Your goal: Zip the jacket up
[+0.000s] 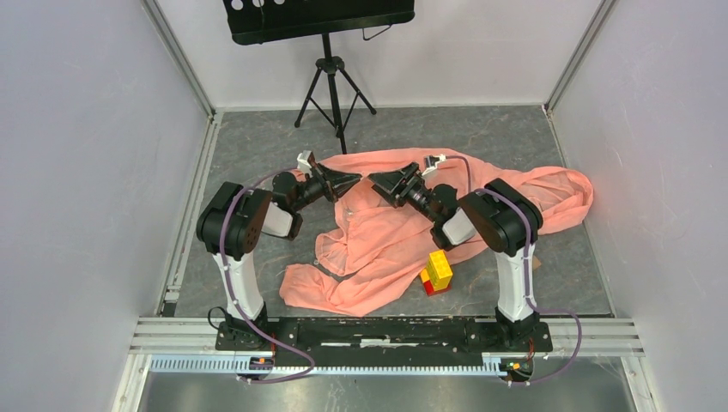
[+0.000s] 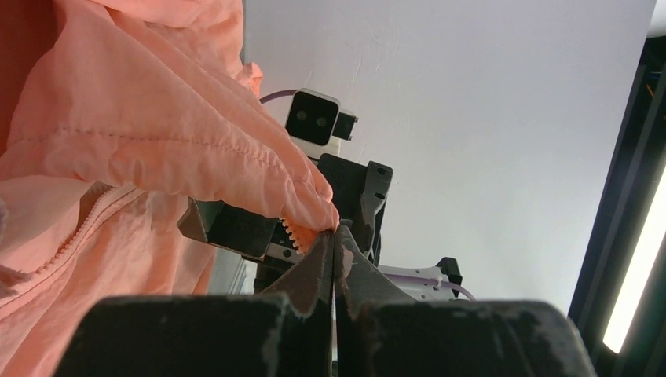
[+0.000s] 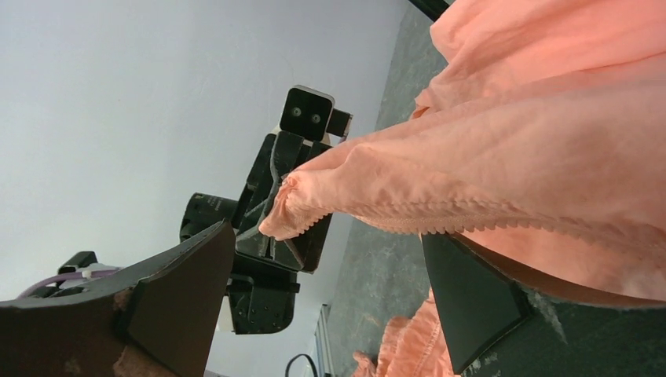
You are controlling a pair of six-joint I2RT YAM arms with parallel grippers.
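The salmon-pink jacket [image 1: 386, 232] lies crumpled across the middle of the grey floor, one sleeve trailing to the right. My left gripper [image 1: 349, 182] is shut on a corner of the jacket's front edge and holds it lifted; in the left wrist view [image 2: 335, 233] zipper teeth [image 2: 292, 232] show at its fingertips. My right gripper [image 1: 382, 183] faces it, tip to tip, with its jaws wide open. In the right wrist view [image 3: 326, 236] the toothed zipper edge [image 3: 440, 224] stretches across above the gap, and fabric drapes over the right finger [image 3: 471, 290].
A small yellow-and-red block stack [image 1: 438, 272] stands on the floor beside the jacket near the right arm's base. A black music stand on a tripod [image 1: 333, 81] stands at the back. White walls close in on both sides.
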